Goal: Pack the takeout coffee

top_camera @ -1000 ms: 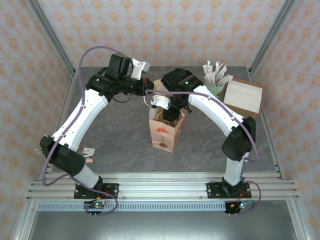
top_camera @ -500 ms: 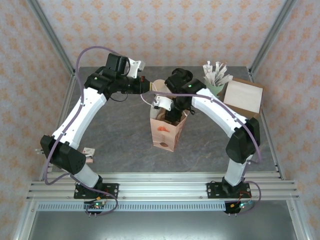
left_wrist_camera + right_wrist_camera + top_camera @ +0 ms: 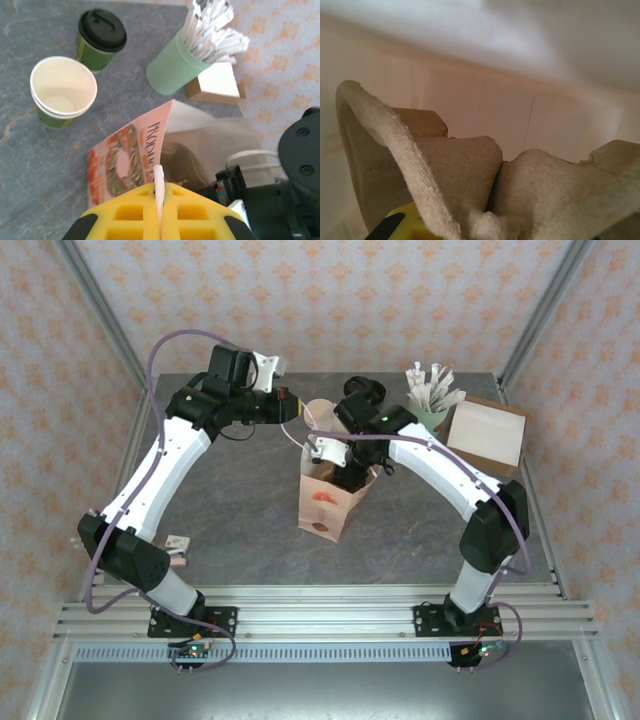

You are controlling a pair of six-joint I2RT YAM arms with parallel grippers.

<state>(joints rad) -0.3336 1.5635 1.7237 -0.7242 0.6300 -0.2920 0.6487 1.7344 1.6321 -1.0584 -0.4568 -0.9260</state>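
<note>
**Bag gripped at its mouth, both cups out on the counter**

The left wrist camera gave what the top camera could not. The left gripper had its yellow jaws pressed together on a thin white strip at the mouth of the printed paper bag; whether the strip was handle or rim was unclear. Beyond the bag, toward the far edge of the counter, a lidded cup stood near an open cup, not touching it. The open cup was empty, and its rim looked doubled, as if two were nested. Toward the far right corner, a mint-green cup held white-wrapped sticks, just beside a brown box.

From above, the right gripper was sunk into the bag's mouth, and its jaws could not be read as open or closed. Its own camera looked inside the bag and showed a moulded pulp carrier against the pale wall
</note>
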